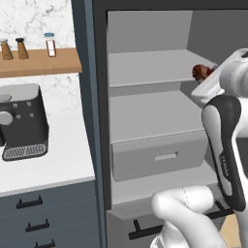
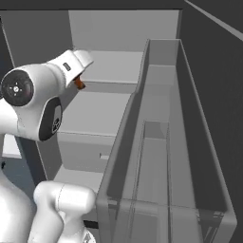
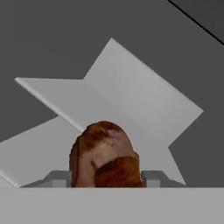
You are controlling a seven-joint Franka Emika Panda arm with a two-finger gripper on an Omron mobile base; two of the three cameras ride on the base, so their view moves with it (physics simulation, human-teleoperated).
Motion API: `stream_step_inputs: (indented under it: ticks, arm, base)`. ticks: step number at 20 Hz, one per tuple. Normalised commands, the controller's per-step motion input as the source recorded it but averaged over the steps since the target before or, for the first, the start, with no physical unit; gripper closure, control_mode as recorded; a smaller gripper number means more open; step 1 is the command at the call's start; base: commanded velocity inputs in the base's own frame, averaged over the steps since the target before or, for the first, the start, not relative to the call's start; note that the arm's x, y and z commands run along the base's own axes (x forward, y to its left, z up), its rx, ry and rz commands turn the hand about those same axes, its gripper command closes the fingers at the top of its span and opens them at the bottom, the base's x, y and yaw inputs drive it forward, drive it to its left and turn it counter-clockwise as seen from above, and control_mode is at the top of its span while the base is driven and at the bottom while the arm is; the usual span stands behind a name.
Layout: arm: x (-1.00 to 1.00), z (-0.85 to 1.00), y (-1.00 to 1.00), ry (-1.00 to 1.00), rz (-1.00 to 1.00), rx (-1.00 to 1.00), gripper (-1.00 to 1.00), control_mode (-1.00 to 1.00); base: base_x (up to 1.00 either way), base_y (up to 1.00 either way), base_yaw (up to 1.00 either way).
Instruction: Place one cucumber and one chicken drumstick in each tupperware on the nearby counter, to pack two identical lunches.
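Chicken drumstick [image 3: 105,155] clamped between pincer [image 3: 106,178] fingers, in front of fridge shelf [image 3: 131,100].

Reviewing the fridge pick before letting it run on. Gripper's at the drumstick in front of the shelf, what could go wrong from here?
1. The chicken drumstick sits between the fingertips of the gripper, whose jaws look closed on its thick rounded end; it could slip or pivot on withdrawal.
2. The arm is at the fridge's front opening, just in front of the shelves; lifting out carelessly could clip the shelf or the door bin alongside.
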Motion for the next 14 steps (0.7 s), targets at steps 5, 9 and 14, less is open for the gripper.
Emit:
stream_step_inputs:
  ticks: [5, 9, 14]
  arm:
    - [-0.14, -0.07, 0.01, 0.00, 0.00, -0.02, 1.00, 1.00]
    - [0.00, 0.00, 0.00, 0.00, 0.00, 0.00, 1.00, 1.00]
    - [0.00, 0.00, 0.00, 0.00, 0.00, 0.00, 1.00, 1.00]
  base:
    - [-0.71, 0.21, 0.00]
    - [-0.74, 0.76, -0.01]
    - [-0.31, 1.00, -0.05]
